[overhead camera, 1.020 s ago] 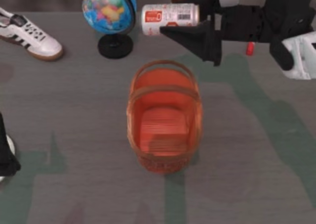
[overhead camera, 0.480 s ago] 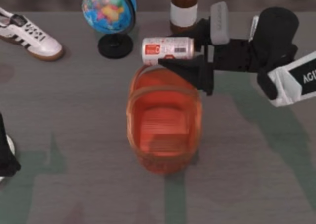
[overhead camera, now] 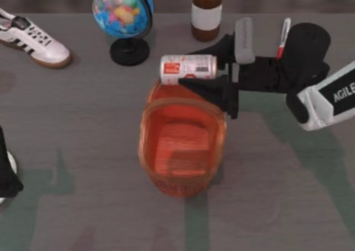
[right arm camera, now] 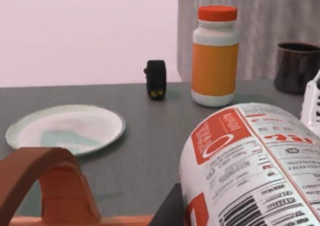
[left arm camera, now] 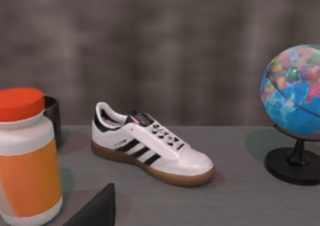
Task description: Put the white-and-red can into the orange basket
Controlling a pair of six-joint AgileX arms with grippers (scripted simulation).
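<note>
At the far left edge of the table, low in the top view, our left gripper (overhead camera: pixel 6 176) sits parked, only a dark part of it showing, and we cannot tell whether its fingers are apart or together. Its wrist camera looks across the table at an orange-capped jar (left arm camera: pixel 27 153), a white sneaker (left arm camera: pixel 150 146) with black stripes and a gum sole, and a globe (left arm camera: pixel 295 94) on a black stand. From above, the sneaker (overhead camera: pixel 33 37) lies in the far left corner and the globe (overhead camera: pixel 122 10) stands to its right.

Near the middle sits the orange basket (overhead camera: pixel 182 146), its arched handle crossing over the far half. The white-and-red can (overhead camera: pixel 188 69) lies on its side in the air over the basket's far rim, clear of the table, with its long axis running left to right. A brown bottle (overhead camera: pixel 207 10) with a white label stands upright beyond it at the table's back.

Our right gripper (overhead camera: pixel 219 68) reaches in from the right and is clamped on the can's right end, one dark finger on each side. In the right wrist view the can (right arm camera: pixel 250 166) fills the near foreground, with the basket's handle (right arm camera: pixel 45 181) beside it and a white plate (right arm camera: pixel 65 128) farther off. A red-and-white marker (overhead camera: pixel 283 37) lies behind our right arm.
</note>
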